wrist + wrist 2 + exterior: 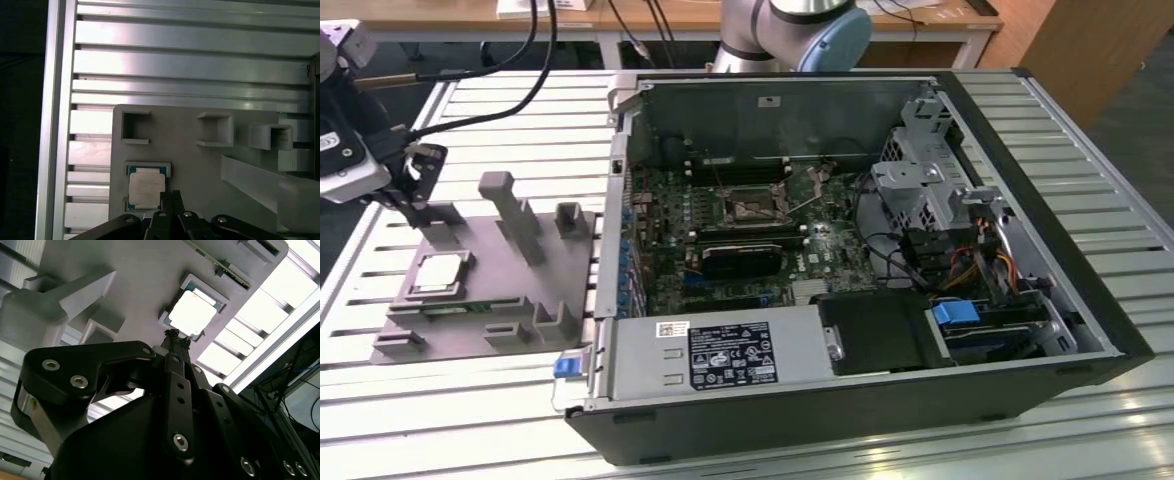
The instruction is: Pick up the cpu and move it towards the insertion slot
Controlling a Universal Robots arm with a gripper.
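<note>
- The gripper (416,200) hangs over the grey fixture plate (500,285), above the plate's far corner on the exterior view's left.
- In both wrist views the gripper (176,336) (171,195) is clenched. Its two thin fingers are pressed together and nothing is held between them.
- The cpu (438,272) lies flat in a square pocket of the fixture plate, silvery top facing up, near the plate's edge on the exterior view's left.
- In both wrist views the cpu (192,314) (146,188) sits just beside the gripper's tips. I cannot tell whether the tips touch it.
- Grey upright posts (500,205) stand on the fixture plate (200,165), between the cpu's pocket and the plate's far edge.
- The fixture plate rests on a ribbed metal bench (467,420).
- An open computer case (881,415) lies just beside the fixture plate, on the exterior view's right.
- The insertion slot (750,200), a shiny frame with a dark centre, sits on the board inside that case, well apart from the fixture plate.
</note>
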